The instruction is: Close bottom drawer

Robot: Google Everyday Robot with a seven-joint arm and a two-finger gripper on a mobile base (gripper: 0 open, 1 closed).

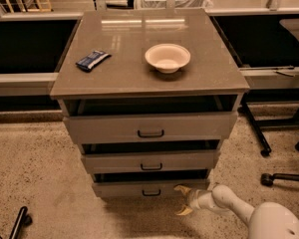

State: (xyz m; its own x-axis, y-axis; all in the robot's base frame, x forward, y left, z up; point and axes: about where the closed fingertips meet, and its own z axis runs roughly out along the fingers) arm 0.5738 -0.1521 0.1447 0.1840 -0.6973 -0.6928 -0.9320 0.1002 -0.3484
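Observation:
The bottom drawer [150, 188] is the lowest and narrowest of the cabinet's three grey-brown fronts, with a small dark pull handle [151, 192]. It stands pulled out a little, with a dark gap above its front. My gripper [182, 199] is low at the drawer's right front corner, its yellowish fingers [182, 188] spread open, the upper one at or touching the drawer front. The white arm [229, 203] reaches in from the lower right.
The middle drawer [150, 161] and the tall top drawer [150, 127] also stand slightly open. A white bowl [167, 57] and a dark blue packet [92, 59] lie on the cabinet top [139, 78]. Chair legs with castors [284, 178] stand on the right; a dark pole [17, 222] is lower left.

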